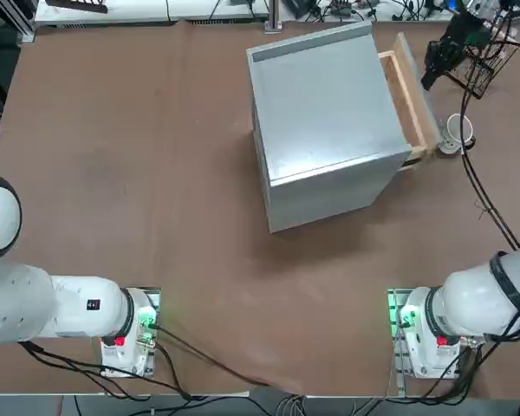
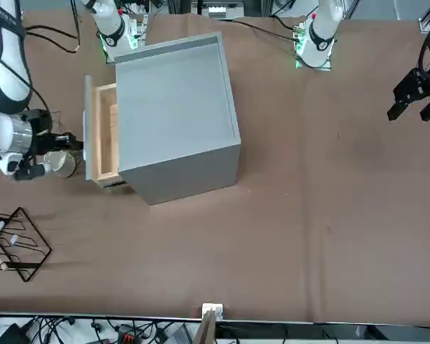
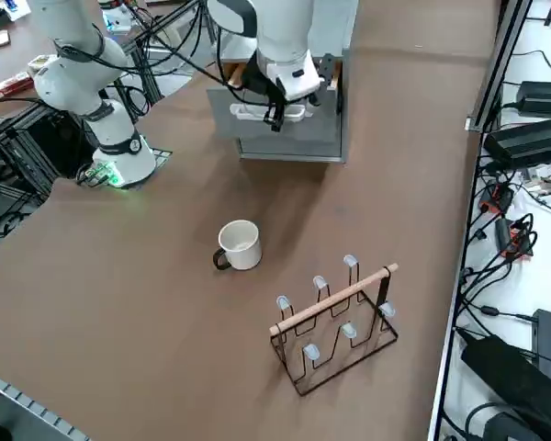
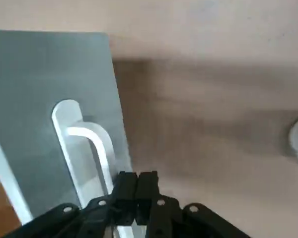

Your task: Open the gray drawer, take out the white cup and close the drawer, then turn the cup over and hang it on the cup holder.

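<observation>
The gray drawer [image 1: 402, 94] stands partly pulled out of the gray cabinet [image 1: 325, 121], and its wooden tray shows in the top and front views. My right gripper [image 4: 136, 184] is shut with nothing between its fingers. It sits at the drawer's front panel [image 4: 39, 99], right beside the white handle [image 4: 92, 144]. The white cup [image 3: 240, 244] stands upright on the table, outside the drawer and a little way from the gripper [image 3: 283, 112]. Further out stands the cup holder [image 3: 335, 317], a dark wire rack with a wooden bar and nothing hanging on it.
The cabinet fills the middle of the table. Cup [image 1: 458, 132] and cup holder [image 1: 490, 52] stand on the strip between the drawer front and the table edge on my right side. The arm's cable [image 1: 485, 195] hangs above the table there.
</observation>
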`<state>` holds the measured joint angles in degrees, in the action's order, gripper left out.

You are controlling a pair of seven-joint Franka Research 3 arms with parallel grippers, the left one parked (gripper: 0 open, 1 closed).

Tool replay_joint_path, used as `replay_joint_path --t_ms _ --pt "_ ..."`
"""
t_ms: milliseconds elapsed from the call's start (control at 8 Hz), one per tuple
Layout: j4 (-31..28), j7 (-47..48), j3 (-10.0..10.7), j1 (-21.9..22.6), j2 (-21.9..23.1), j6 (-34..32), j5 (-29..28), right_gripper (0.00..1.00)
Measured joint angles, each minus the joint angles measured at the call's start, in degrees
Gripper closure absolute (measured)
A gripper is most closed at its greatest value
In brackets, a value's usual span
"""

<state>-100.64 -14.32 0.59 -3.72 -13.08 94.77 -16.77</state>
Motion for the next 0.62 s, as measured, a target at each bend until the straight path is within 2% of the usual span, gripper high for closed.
replay_joint_path --t_ms 625 --pt "-2.9 0.0 -0.1 4.6 0.2 -0.3 -3.8 0.98"
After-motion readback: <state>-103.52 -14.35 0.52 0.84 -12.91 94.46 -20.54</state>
